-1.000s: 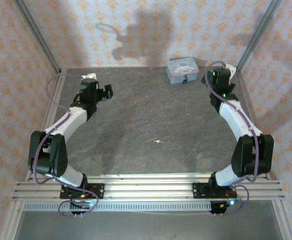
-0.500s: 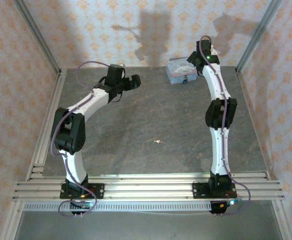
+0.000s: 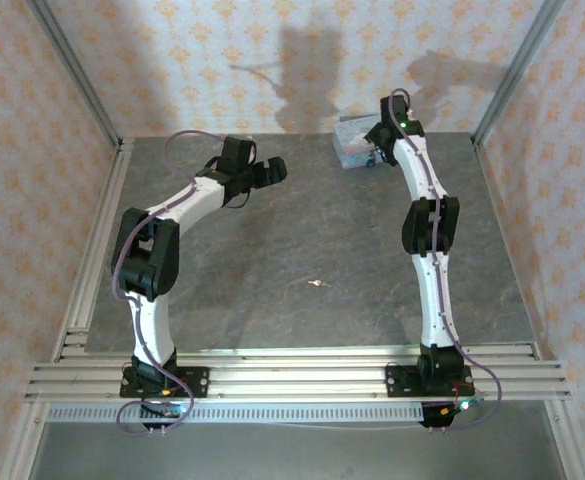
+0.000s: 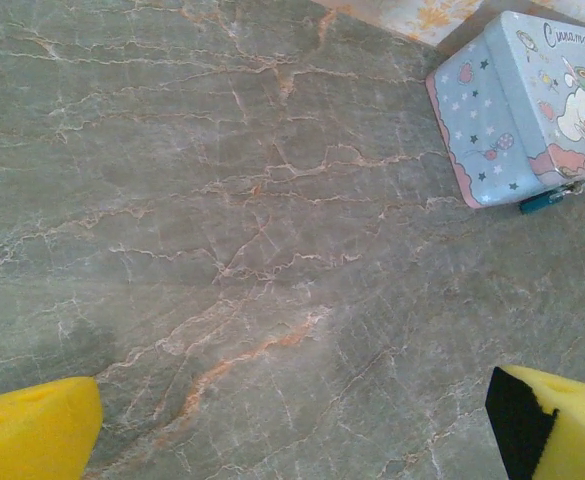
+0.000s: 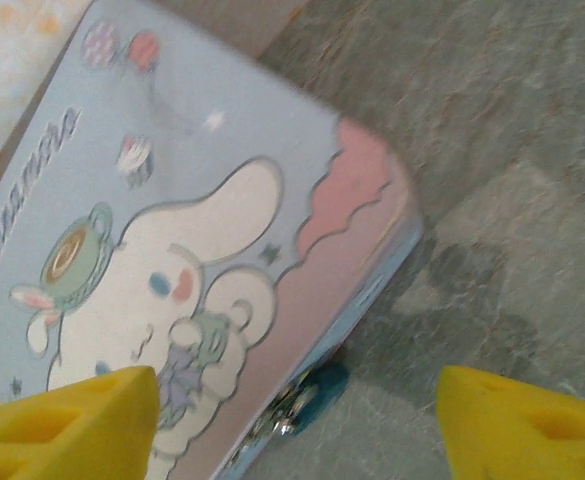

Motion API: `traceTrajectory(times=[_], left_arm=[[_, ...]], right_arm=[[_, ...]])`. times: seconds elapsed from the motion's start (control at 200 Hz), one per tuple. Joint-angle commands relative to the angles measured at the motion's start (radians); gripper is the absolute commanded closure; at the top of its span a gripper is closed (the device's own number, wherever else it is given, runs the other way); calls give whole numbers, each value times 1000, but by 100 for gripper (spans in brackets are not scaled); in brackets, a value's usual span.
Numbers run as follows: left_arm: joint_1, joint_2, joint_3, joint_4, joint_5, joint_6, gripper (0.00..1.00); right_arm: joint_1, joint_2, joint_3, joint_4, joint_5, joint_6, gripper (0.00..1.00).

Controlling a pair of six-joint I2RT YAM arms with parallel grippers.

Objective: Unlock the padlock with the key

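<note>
Probably step one: right jaws spread, empty, above the padlock (image 5: 324,384); left jaws wide. Tin wants grabbing next.

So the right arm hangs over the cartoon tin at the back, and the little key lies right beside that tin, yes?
Not quite. The key lies alone in the middle of the table, well apart from the tin, as the top view shows. The right arm does hang over the tin at the back.
</note>
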Motion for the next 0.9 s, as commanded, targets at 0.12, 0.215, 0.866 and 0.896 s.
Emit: traceTrajectory(times=[0.12, 0.215, 0.866, 0.896], left_arm=[[0, -17, -38, -24, 13, -14, 0], [0, -33, -49, -40, 4, -2, 0], [8, -172, -139, -114, -42, 14, 0], [13, -179, -146, -120, -44, 14, 0]], right_arm=[[47, -10, -84, -51, -53, -15, 45], [52, -33, -130, -57, -79, -1, 49], [330, -320, -668, 148, -246, 118, 59], [352, -326, -675, 151, -249, 122, 59]])
